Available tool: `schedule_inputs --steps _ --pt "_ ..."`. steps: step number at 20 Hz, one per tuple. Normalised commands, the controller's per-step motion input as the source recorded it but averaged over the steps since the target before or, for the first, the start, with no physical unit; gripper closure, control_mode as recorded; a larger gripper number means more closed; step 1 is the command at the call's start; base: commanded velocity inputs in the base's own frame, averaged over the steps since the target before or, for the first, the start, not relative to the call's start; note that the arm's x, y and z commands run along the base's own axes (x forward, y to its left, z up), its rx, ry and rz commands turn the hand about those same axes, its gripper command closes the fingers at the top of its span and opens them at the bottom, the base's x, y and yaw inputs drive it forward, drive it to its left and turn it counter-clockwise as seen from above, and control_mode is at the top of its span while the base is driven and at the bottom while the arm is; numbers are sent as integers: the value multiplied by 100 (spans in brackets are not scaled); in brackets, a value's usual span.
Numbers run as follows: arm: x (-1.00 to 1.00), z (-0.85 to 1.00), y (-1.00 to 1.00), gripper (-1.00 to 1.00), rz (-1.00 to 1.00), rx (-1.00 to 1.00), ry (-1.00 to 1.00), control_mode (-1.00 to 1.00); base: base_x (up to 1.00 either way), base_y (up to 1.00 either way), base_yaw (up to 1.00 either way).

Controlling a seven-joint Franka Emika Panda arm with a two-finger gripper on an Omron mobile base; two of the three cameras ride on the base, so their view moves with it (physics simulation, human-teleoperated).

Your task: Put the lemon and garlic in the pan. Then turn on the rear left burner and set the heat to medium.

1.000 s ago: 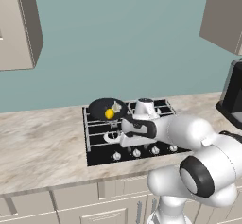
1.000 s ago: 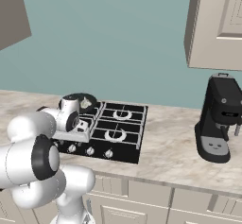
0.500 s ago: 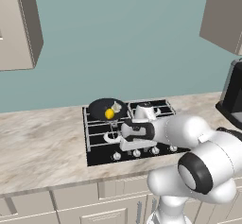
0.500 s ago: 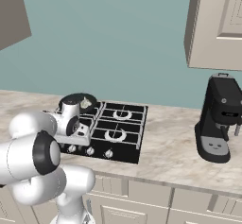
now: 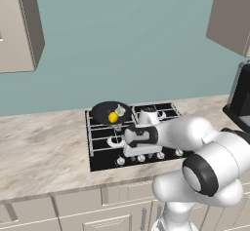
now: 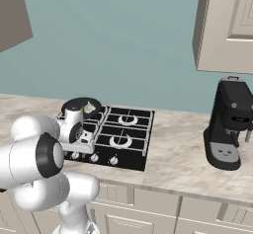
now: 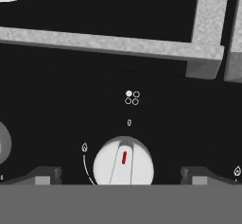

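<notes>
Tool [image 7: 122,178], jaws fully spread and empty, straddles a white knob [image 7: 124,164] at the cooktop's [image 5: 97,152] front edge. Lemon [image 5: 113,117] and garlic [image 5: 120,111] lie in the pan [image 5: 101,111] on the cooktop's rear left burner. Burner step in hand: next, close on the knob and turn to medium.

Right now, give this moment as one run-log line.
lemon and garlic: in pan | pincer: open, straddling knob | knob pointer: up, at the 0 mark
</notes>
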Motion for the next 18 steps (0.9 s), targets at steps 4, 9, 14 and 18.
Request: schedule_inputs --steps 4,9,14,18 --pt "1 0 0 100 0 0 1 -100 0 0 0" --pt "0 0 0 100 0 0 0 -100 0 0 0" --pt "0 0 0 100 0 0 0 -100 0 0 0" --pt "0 -5 0 100 1 0 -2 -100 0 0 0"
